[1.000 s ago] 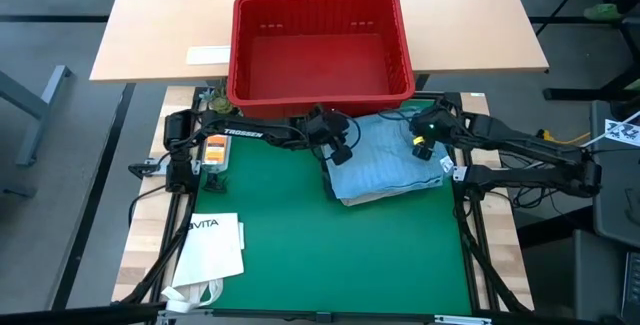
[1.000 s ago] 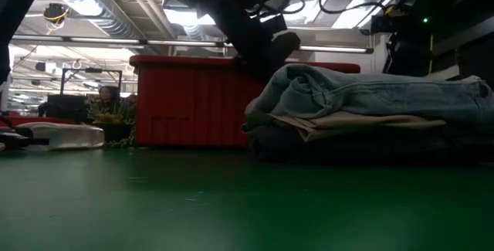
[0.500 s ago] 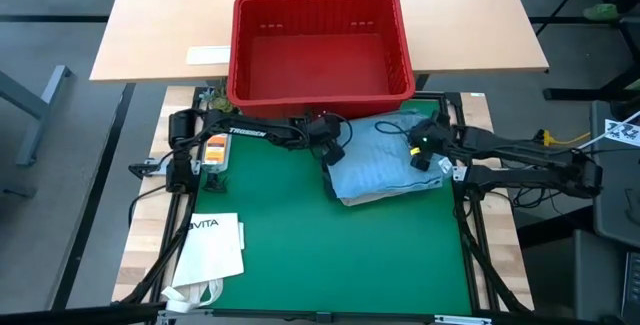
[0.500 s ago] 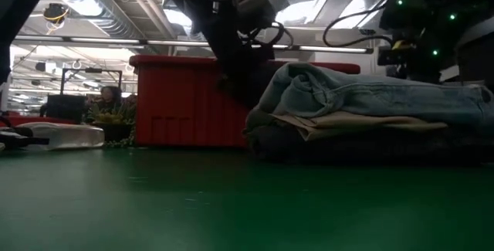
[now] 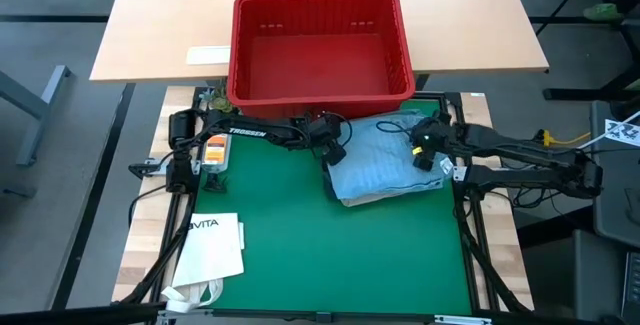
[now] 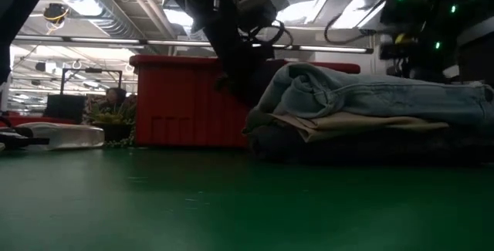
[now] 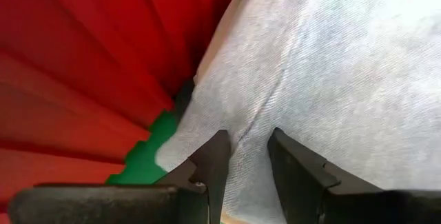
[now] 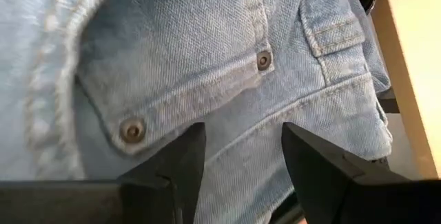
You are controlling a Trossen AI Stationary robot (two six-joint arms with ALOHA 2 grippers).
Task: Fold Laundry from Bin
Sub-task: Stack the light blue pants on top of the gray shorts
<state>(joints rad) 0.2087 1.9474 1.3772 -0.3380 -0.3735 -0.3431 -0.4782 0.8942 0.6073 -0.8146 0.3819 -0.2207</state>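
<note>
A: What surrounds the work area?

B: A red bin (image 5: 320, 45) with ribbed, slotted plastic walls sits at upper centre of the high view, straddling the wooden table (image 5: 150, 25) and the green mat (image 5: 300, 235). A white paper bag (image 5: 212, 250) lies at lower left.

A: Where is the laundry?

B: A folded stack (image 5: 385, 160) lies right of centre on the mat, just below the bin. Light blue jeans (image 6: 370, 96) of coarse denim lie on top, with a tan layer (image 6: 347, 125) beneath and a dark layer (image 6: 363, 147) at the bottom.

A: State of the fingers?

B: The left fingers (image 7: 247, 156) stand narrowly apart, tips against the denim at the stack's left edge, with the bin wall close beside. The right fingers (image 8: 241, 148) stand wide over a riveted pocket and grip nothing.
</note>
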